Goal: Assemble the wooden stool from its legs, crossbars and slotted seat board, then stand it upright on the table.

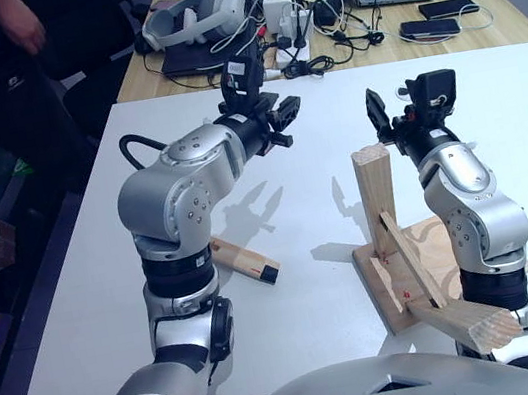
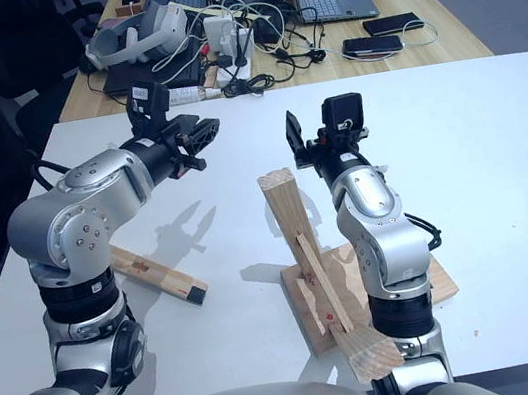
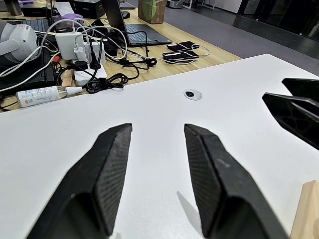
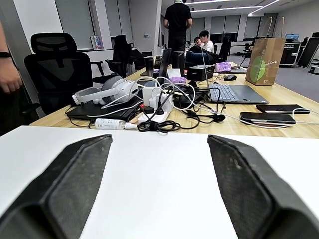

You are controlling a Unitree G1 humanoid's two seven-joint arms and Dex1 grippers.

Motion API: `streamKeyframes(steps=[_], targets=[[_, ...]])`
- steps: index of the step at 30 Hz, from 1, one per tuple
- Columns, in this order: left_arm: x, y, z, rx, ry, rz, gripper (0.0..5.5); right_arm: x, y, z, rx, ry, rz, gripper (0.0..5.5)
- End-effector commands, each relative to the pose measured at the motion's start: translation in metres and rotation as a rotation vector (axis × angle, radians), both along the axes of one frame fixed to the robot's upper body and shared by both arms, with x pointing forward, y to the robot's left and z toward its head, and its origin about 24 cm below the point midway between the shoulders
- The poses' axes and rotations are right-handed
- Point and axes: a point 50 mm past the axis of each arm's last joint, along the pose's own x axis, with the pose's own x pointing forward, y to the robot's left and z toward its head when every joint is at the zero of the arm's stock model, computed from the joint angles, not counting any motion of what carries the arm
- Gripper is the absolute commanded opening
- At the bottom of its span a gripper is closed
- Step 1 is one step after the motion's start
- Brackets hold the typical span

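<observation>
The white table [image 1: 494, 118] carries everything. The partly built stool sits at the lower right of the head view. Its slotted seat board [image 1: 379, 292] lies flat, one leg [image 1: 374, 184] stands up from it, a crossbar [image 1: 408, 259] slants down from that leg, and a second leg [image 1: 473, 323] juts toward the bottom edge. The right arm rises just beside this assembly. The chief risk, I judge, is its forearm brushing the upright leg and levering it out of its slot, or shoving the board toward the near table edge.

A loose leg [image 1: 244, 259] lies left of centre, partly under the left arm; a blind reach down for it could knock it away.

The left gripper [image 3: 157, 130], upper centre, is spread and holds nothing. The right gripper [image 4: 160, 141], to its right, is likewise spread wide and empty. They are near each other, so they could collide if both close in on the upright leg.
</observation>
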Motion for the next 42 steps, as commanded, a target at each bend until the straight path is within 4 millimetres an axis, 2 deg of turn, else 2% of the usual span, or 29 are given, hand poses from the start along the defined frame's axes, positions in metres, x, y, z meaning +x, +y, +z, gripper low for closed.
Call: streamKeyframes(steps=[1,18,29,42], targets=[[0.002,0.0,0.006,0.012,-0.03,-0.001,1.94,0.002,0.002,0.002,-0.006,-0.009,0.01,3.57],[0.0,-0.002,0.004,0.019,-0.034,-0.022,1.94,-0.002,0.005,-0.002,-0.012,-0.006,0.032,3.57],[0.011,-0.003,0.011,0.013,-0.061,-0.012,1.94,0.006,0.004,0.0,-0.002,-0.023,-0.001,3.57],[0.014,-0.002,0.013,0.013,-0.073,-0.007,1.94,0.01,0.005,0.001,0.001,-0.032,0.004,3.57]])
